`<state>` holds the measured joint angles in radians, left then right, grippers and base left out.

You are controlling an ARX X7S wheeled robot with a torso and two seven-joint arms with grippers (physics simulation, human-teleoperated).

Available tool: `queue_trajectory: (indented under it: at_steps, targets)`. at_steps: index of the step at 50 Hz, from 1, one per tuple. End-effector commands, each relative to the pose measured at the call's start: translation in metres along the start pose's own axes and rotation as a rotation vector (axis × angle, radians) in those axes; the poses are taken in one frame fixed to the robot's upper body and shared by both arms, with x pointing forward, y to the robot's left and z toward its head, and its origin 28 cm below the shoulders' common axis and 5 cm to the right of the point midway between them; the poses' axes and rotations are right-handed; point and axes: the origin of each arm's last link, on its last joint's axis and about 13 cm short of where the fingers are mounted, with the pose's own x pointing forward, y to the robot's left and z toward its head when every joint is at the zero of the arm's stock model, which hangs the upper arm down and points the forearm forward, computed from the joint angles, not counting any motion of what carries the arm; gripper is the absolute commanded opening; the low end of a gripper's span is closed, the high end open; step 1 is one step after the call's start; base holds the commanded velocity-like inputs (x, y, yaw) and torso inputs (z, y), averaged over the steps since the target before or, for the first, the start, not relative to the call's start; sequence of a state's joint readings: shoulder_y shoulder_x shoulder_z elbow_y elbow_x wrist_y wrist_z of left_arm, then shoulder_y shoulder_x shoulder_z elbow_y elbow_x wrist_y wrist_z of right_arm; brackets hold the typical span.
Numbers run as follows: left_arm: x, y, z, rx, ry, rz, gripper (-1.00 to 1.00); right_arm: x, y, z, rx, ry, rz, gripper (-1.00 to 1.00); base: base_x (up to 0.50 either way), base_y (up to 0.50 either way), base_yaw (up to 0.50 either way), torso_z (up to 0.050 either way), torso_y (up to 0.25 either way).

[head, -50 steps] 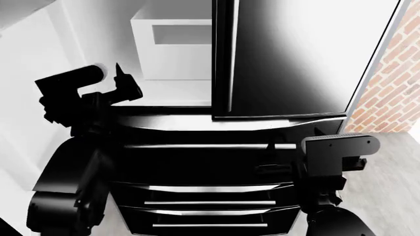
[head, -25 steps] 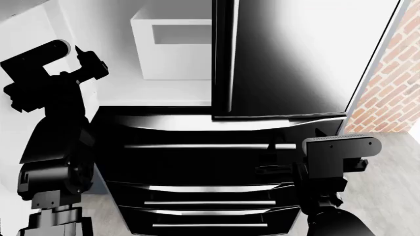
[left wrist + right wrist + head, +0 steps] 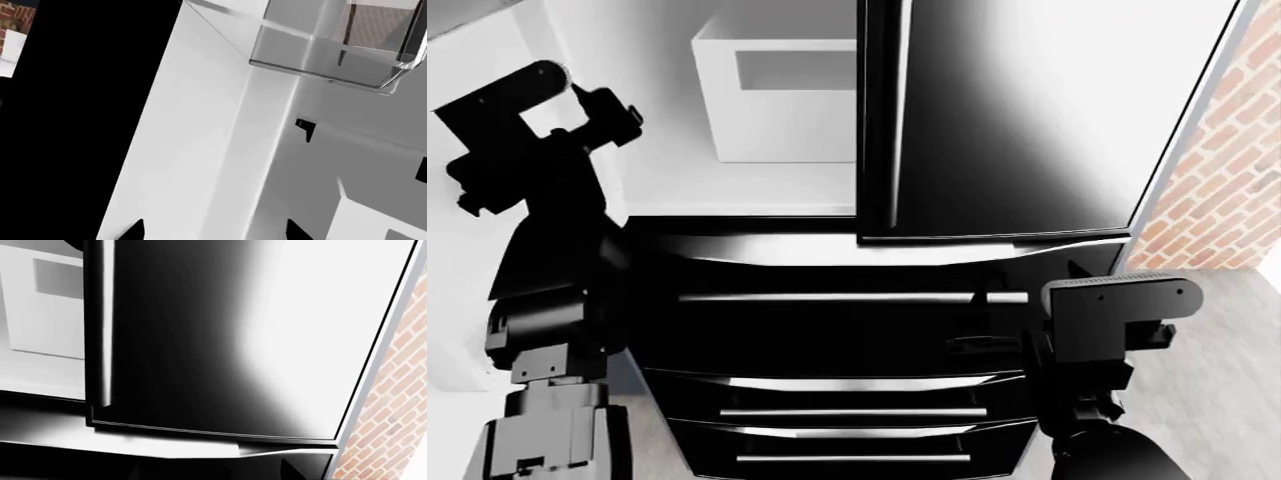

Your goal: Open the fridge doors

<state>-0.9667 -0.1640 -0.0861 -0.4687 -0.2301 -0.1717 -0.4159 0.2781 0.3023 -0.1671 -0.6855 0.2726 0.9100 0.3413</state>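
left hand (image 3: 607,110) raised, empty, fingers apart | right hand hidden, arm low

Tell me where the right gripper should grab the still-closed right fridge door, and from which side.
Take the slim vertical silver bar handle along the right fridge door at its inner edge, near its lower end. Come straight at the front with the fingers either side of the bar: it stands off the glossy panel, and the flat face offers no other hold.

A red brick wall (image 3: 1228,190) stands at the right above a pale grey floor (image 3: 1228,390), evenly lit.
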Motion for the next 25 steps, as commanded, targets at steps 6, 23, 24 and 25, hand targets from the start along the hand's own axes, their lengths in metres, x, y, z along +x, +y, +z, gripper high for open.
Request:
queue_trajectory:
  at_steps: [6, 23, 24, 25]
  targets:
    - [-0.021, 0.032, 0.030, -0.090, -0.088, -0.099, 1.00, -0.002, -0.001, -0.002, 0.005, 0.000, -0.002, 1.00, 0.00, 0.00, 0.00, 0.000, 0.000]
    - [-0.080, 0.015, 0.033, -0.138, -0.088, -0.444, 1.00, 0.001, 0.000, -0.002, 0.009, -0.004, 0.006, 1.00, 0.00, 0.00, 0.00, 0.000, 0.000]
    - [-0.081, 0.014, 0.033, -0.135, -0.076, -0.449, 1.00, 0.000, 0.000, -0.001, 0.009, -0.004, 0.004, 1.00, 0.00, 0.00, 0.00, 0.000, 0.000]
    - [-0.085, 0.013, 0.030, -0.124, -0.057, -0.474, 1.00, -0.001, -0.002, -0.001, 0.009, -0.005, -0.002, 1.00, 0.00, 0.00, 0.00, 0.000, 0.000]
